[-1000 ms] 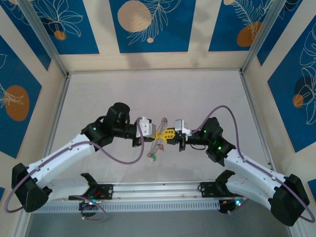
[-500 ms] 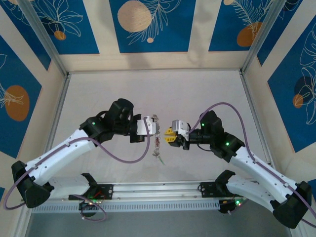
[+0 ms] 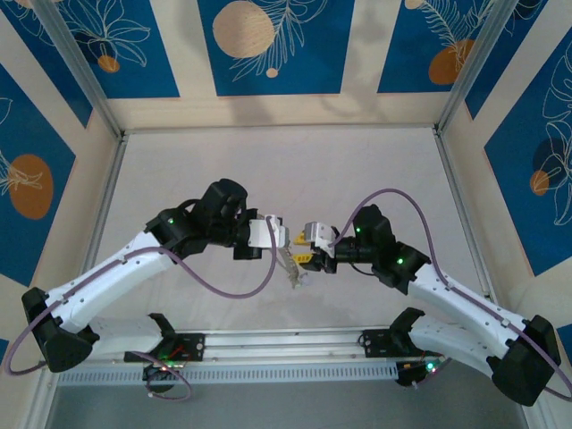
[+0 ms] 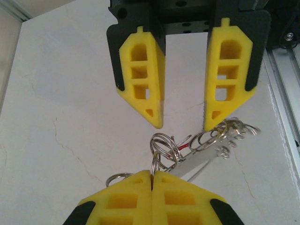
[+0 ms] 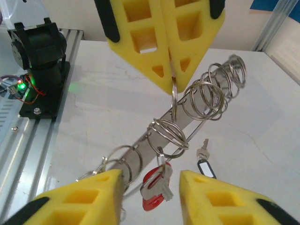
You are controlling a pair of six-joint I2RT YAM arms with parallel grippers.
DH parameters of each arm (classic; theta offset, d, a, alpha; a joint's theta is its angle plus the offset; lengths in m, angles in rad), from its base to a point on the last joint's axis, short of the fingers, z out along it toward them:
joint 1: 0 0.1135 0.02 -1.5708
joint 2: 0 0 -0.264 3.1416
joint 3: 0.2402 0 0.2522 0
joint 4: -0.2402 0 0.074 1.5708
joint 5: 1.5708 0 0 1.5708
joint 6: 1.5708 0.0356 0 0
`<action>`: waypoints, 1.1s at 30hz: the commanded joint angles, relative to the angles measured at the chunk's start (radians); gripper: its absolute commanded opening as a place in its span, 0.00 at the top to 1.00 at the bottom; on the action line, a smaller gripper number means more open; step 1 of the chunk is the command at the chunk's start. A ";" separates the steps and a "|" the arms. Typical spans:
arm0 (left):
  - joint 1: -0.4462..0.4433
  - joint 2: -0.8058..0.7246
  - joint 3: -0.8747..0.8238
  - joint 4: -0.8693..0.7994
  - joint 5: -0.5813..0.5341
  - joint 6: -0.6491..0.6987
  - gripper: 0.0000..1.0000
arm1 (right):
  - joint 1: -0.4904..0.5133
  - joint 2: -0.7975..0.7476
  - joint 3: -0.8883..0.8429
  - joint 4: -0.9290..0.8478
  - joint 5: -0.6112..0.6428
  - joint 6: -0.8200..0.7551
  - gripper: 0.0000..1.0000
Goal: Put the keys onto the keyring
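Note:
My left gripper [image 4: 152,172] is shut on one thin grey loop [image 4: 156,161] of the keyring, a flat metal strip [image 4: 201,166] carrying several wire rings. The strip hangs tilted below that gripper [image 3: 280,241]. In the right wrist view the pinched loop [image 5: 174,101] shows under the left gripper [image 5: 171,77]. A red-tagged key [image 5: 157,187] dangles from a ring on the strip [image 5: 143,149], between the spread fingers of my right gripper [image 5: 150,180], which is open and touches nothing. A black-tagged key [image 5: 206,166] hangs from the keyring beyond.
The white tabletop [image 3: 286,170] stretches behind both arms, bounded by aluminium posts and patterned walls. The rail with the arm bases [image 3: 286,344] runs along the near edge. The right gripper [image 3: 306,243] faces the left one closely, with the strip [image 3: 293,268] hanging between them.
A second ago the two grippers met at the rings. They drew apart, then the right one came close again. The left gripper has shifted slightly right with the strip.

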 commanded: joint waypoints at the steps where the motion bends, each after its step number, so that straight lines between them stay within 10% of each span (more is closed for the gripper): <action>1: -0.013 -0.001 0.043 -0.006 0.030 0.024 1.00 | 0.007 -0.007 -0.001 0.051 -0.019 -0.050 0.57; 33: -0.015 -0.049 -0.022 0.076 0.106 0.053 1.00 | -0.032 -0.048 -0.043 0.136 -0.169 0.052 0.64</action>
